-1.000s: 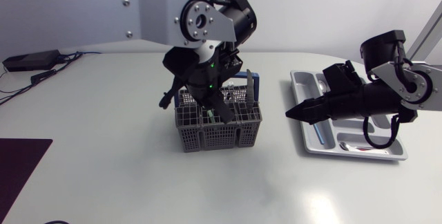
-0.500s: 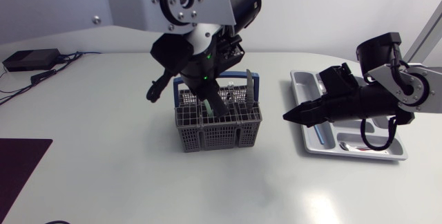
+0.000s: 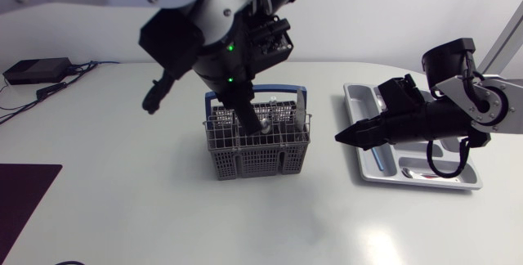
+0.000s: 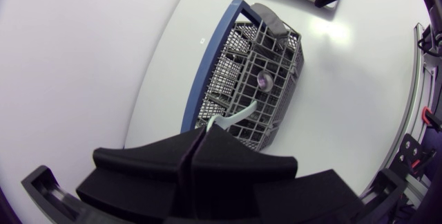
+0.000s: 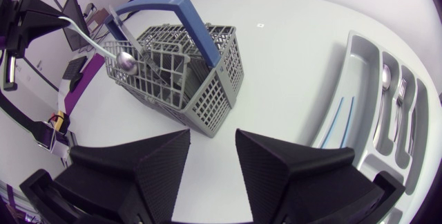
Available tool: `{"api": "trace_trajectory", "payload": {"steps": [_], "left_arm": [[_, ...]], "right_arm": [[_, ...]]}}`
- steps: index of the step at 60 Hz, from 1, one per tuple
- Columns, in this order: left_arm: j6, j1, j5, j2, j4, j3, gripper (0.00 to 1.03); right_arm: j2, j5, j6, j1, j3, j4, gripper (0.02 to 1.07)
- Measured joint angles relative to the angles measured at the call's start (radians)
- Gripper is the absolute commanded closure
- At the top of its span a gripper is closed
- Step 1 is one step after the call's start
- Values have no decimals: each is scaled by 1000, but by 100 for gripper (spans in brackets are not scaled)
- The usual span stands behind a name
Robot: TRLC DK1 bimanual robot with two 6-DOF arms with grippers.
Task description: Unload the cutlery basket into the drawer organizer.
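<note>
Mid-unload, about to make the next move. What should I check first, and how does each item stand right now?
1. Left gripper shut on spoon handle: ok.
2. Spoon bowl clear of cutlery basket rim: cannot tell.
3. Right gripper open and empty: ok.
4. Right gripper apart from basket: ok.
5. Way to drawer organizer free: not ok, right gripper hangs over it.
6. Organizer has room left: ok.
</note>
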Motion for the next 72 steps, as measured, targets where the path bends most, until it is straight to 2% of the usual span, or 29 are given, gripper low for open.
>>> {"api": "trace_trajectory", "payload": {"steps": [21, 24, 29, 42, 47, 57, 66, 72], "left_arm": [[34, -8, -2, -72, 0, -25, 87], [29, -2, 20, -68, 1, -24, 87], [-9, 30, 122, -48, -22, -1, 87], [-132, 172, 533, 86, -144, 174, 87], [-167, 201, 651, 134, -184, 240, 87], [-211, 217, 811, 209, -220, 310, 87], [-230, 217, 901, 249, -236, 319, 87], [-230, 219, 956, 273, -243, 334, 87]], "right_arm": [[-60, 3, -27, 13, -29, 2, 56], [-87, 3, -37, 20, -46, 9, 56], [-144, 4, -59, 33, -72, 13, 56], [-385, 37, -142, 92, -131, 19, 56], [-444, 38, -163, 116, -131, 2, 56], [-547, 69, -192, 202, -156, 5, 56], [-637, 220, -213, 360, -245, 66, 56], [-649, 275, -214, 444, -283, 114, 56]]}}
